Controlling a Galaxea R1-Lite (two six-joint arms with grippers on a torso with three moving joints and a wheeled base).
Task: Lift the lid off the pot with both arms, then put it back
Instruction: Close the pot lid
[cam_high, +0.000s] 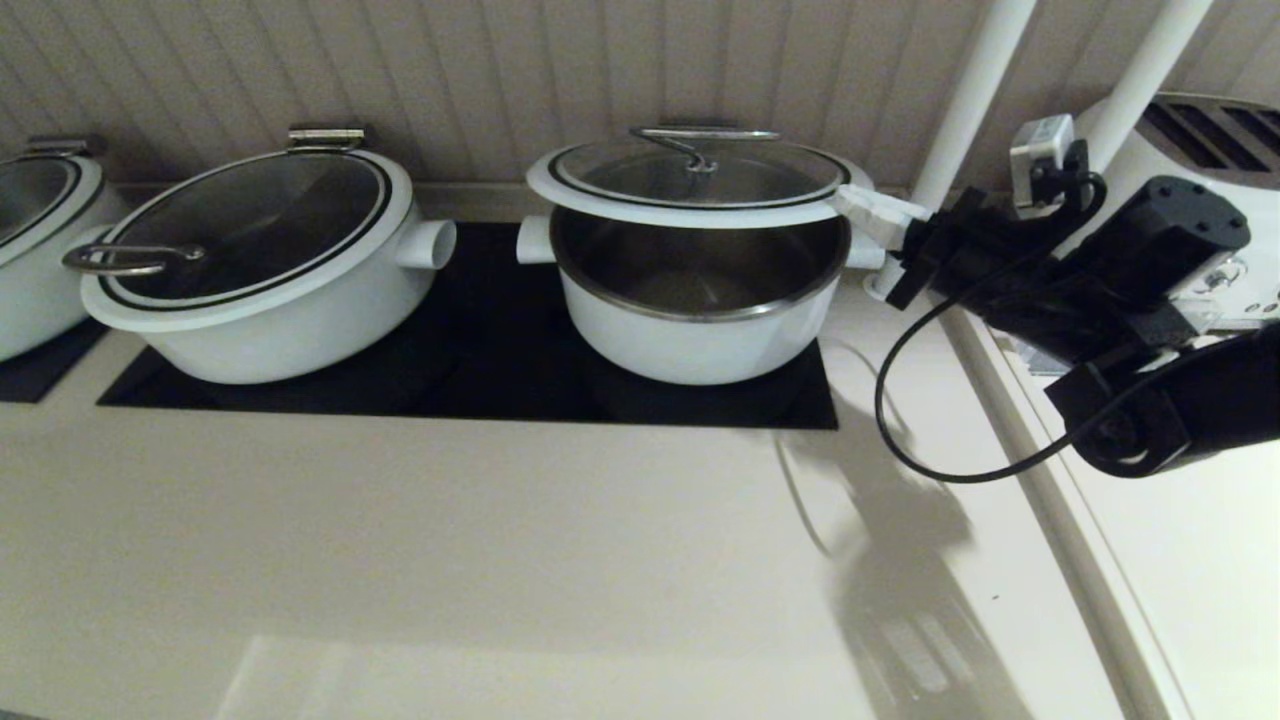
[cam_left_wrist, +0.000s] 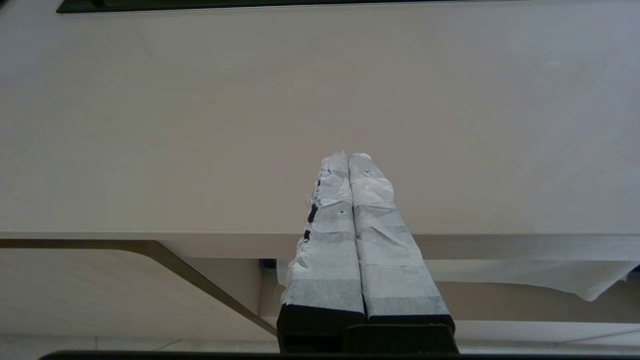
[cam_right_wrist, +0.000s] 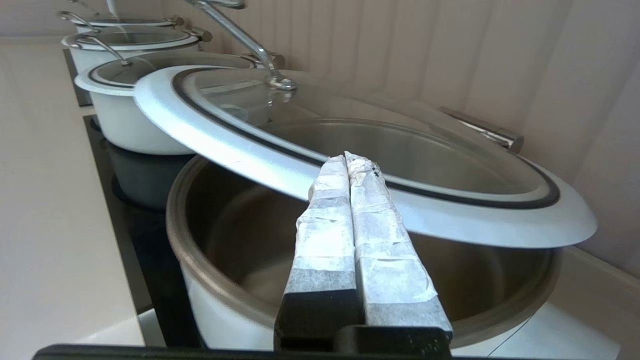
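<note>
The lid (cam_high: 700, 175), glass with a broad white rim and a steel bar handle, stands raised above the white pot (cam_high: 690, 330), front edge up, so the steel inside shows. My right gripper (cam_high: 848, 200) is shut and empty; its taped tips touch the lid's right rim, beside the pot's right stub handle. In the right wrist view the shut gripper (cam_right_wrist: 350, 157) lies against the white rim of the lid (cam_right_wrist: 240, 145), over the open pot (cam_right_wrist: 200, 215). My left gripper (cam_left_wrist: 348, 156) is shut and empty over bare counter near its front edge, out of the head view.
A wider white pot (cam_high: 270, 260) with a loop-handled lid stands to the left on the black cooktop (cam_high: 480, 340). Another pot (cam_high: 30, 240) is at the far left. Two white posts (cam_high: 965, 100) and an appliance (cam_high: 1200, 130) stand behind my right arm. The wall is close behind the pots.
</note>
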